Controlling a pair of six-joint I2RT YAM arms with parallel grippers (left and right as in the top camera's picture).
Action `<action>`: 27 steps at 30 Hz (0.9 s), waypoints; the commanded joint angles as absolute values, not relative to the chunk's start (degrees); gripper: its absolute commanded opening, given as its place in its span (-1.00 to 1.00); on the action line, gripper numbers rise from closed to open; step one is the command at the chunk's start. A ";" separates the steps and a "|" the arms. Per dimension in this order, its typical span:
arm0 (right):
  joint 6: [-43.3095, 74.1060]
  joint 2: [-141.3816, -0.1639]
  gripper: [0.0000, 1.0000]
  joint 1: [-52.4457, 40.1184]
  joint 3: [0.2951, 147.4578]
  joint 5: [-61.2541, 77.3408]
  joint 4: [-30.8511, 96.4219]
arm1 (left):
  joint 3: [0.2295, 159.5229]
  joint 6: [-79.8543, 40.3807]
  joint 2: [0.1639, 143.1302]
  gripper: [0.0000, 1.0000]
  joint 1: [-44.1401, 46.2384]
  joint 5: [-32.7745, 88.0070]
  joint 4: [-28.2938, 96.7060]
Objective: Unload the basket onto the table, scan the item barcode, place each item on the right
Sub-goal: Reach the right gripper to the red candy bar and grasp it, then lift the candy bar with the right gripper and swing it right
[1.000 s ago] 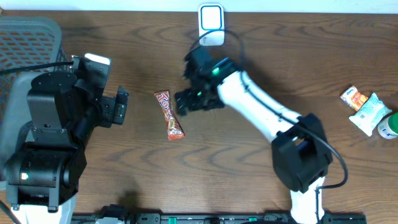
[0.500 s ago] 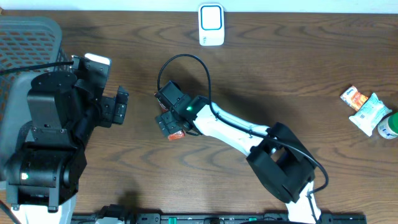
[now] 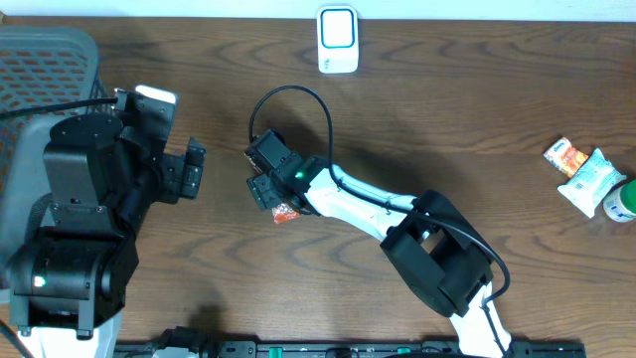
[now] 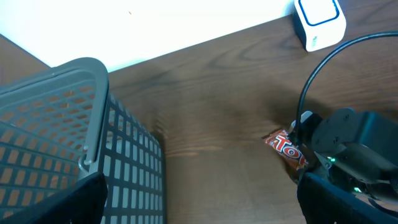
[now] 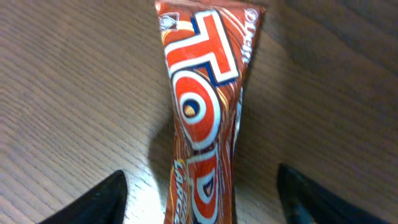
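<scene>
Camera survey: three views, one shared patch.
Overhead camera sits high, facing straight down, taking in my whole table [image 3: 477,109] from afar. My left wrist camera looks obliquely from the left toward the back wall, mid-range, past the basket [image 4: 74,124]. My right wrist camera faces down, very close, filled by the candy bar [image 5: 205,124]. All three share that bar; overhead and left wrist also share the scanner [image 3: 338,40].

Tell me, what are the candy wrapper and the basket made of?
Candy wrapper: probably thin plastic film, glossy; it shines and ripples along one edge. Basket: likely hard grey plastic, matte, molded into a grid of holes.
</scene>
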State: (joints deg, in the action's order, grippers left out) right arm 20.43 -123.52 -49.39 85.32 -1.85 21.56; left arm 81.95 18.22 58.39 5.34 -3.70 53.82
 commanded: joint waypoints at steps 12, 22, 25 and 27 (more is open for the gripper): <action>21.69 -128.77 -0.98 -47.75 85.14 6.24 20.18 | 81.80 18.13 58.35 0.96 5.06 -3.42 53.98; 14.96 -122.34 -0.98 -35.09 85.49 62.78 35.40 | 81.80 18.13 58.35 0.96 5.06 -3.42 53.98; 5.78 -122.39 -0.98 -30.50 85.38 82.00 35.83 | 81.80 18.13 58.35 0.96 5.06 -3.42 53.98; 3.60 -122.41 -0.98 -27.70 85.27 89.49 36.03 | 81.80 18.13 58.35 0.96 5.06 -3.42 53.98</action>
State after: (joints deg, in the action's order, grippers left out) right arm 12.36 -125.08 -31.35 85.47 63.48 35.81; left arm 81.95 18.22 58.39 5.34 -3.70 53.82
